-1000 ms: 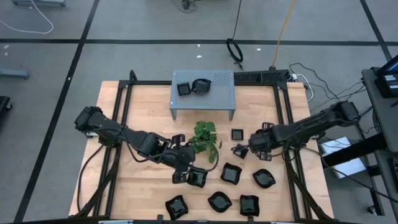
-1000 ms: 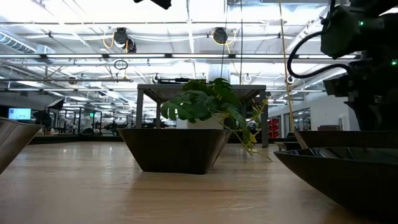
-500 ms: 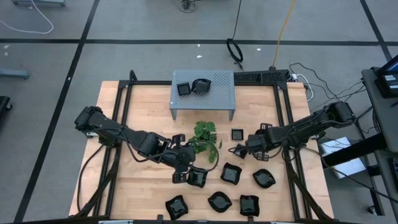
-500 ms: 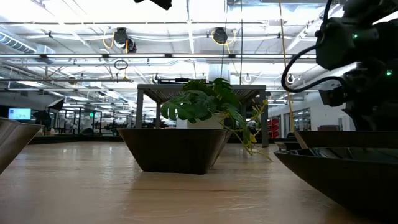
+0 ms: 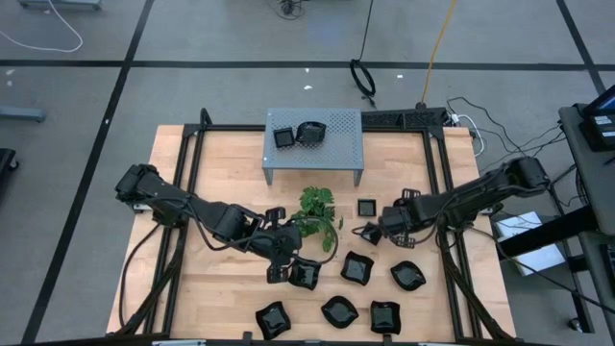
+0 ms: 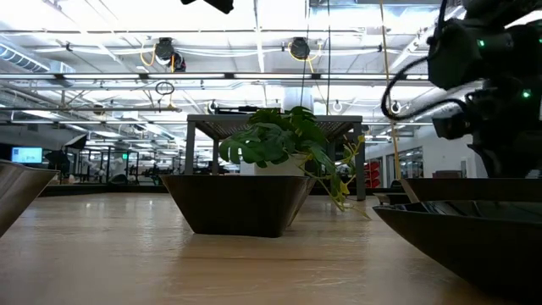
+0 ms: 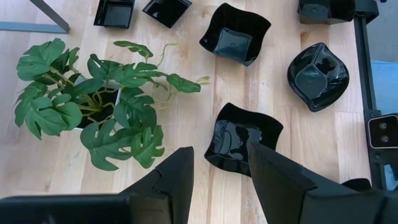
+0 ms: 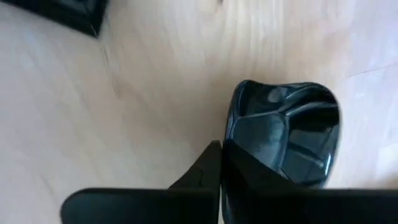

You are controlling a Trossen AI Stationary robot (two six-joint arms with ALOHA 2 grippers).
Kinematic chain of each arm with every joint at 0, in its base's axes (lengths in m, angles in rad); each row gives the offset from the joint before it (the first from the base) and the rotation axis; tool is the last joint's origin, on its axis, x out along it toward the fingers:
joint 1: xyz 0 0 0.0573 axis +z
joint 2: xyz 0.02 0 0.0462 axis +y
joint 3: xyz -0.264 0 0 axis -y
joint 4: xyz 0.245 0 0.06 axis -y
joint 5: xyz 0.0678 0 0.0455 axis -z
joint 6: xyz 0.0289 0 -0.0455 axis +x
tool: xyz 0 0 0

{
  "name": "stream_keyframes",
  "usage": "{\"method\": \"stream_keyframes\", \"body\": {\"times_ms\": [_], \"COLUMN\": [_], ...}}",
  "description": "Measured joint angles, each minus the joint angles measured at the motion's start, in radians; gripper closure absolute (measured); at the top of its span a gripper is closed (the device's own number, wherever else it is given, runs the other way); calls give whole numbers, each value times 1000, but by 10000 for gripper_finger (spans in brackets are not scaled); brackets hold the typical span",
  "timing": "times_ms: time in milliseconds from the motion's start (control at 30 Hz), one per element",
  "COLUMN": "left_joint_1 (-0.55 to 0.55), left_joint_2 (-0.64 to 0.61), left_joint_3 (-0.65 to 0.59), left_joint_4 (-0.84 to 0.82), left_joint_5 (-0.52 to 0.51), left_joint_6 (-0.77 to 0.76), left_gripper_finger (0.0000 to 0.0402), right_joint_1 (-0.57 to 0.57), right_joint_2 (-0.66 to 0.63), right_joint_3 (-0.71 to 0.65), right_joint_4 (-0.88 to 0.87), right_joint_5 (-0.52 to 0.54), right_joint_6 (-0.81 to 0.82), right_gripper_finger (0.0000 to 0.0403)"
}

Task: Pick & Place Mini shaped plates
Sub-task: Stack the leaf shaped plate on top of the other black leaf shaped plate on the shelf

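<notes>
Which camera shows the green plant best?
Left wrist view: the plant shows large and clear. The high view shows it small; the low view, partly behind a black dish; the right wrist view, not at all.

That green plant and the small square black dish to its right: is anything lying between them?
No. In the high view the strip of wooden table between the plant and the small square dish is bare; only the plant's trailing stems reach into it.

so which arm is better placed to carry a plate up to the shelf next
Right. The right gripper is shut on a plate beside the plant, so it likely just needs to lift toward the shelf. The left gripper is open above a plate, holding nothing.
</notes>
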Motion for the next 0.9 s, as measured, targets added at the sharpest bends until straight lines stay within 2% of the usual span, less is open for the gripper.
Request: {"method": "stream_keyframes", "body": {"times_ms": [300,567,700,900], "left_joint_1": [0,0,0,0], "left_joint_2": [0,0,0,0], "left_joint_3": [0,0,0,0], "left_joint_4": [0,0,0,0], "left_joint_5": [0,0,0,0], "left_joint_6": [-3,-6,-6,-7], "left_gripper_finger": [243,243,243,243], "right_joint_1": [1,-6,-46,-177], "right_joint_2": [-55,-62,-64,-39], "right_joint_3": [211,407,444,407], "right_joint_4": [-146,-138,60,562], "right_joint_5": [190,452,535,380], "right_joint_6": [-11,-225,-469,-913], "right_gripper_finger": [403,403,403,403]}}
